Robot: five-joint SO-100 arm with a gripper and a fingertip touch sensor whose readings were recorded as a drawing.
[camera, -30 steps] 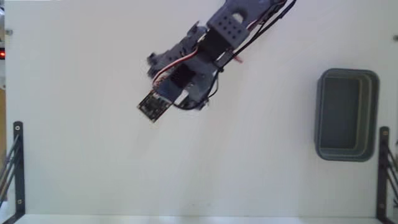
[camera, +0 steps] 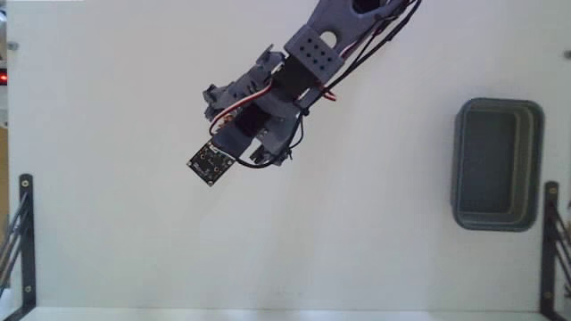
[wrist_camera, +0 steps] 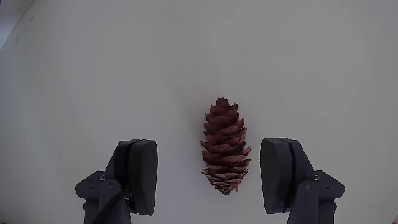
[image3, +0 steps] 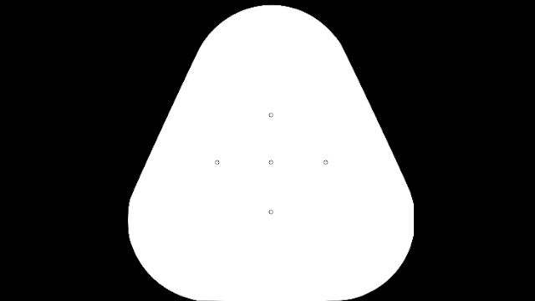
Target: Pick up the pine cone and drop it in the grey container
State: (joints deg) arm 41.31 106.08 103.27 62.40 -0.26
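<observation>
In the wrist view the pine cone (wrist_camera: 224, 145), reddish-brown with rough scales, lies on the white table with its tip pointing away. My gripper (wrist_camera: 210, 169) is open, one finger on each side of the cone's near half, and neither finger touches it. The cone sits a little nearer the right finger (wrist_camera: 278, 174) than the left finger (wrist_camera: 140, 169). In the fixed view the grey arm (camera: 308, 53) reaches down from the top centre and hides the cone. The grey container (camera: 498, 105) stands empty at the right edge.
Black metal brackets stand at the lower left (camera: 25, 234) and lower right (camera: 551, 242) table edges in the fixed view. A small camera board (camera: 207, 162) sticks out at the arm's lower-left end. White tabletop lies between the arm and the container.
The arm's end with the camera board has shifted slightly down and to the left in the fixed view. The container has not moved.
</observation>
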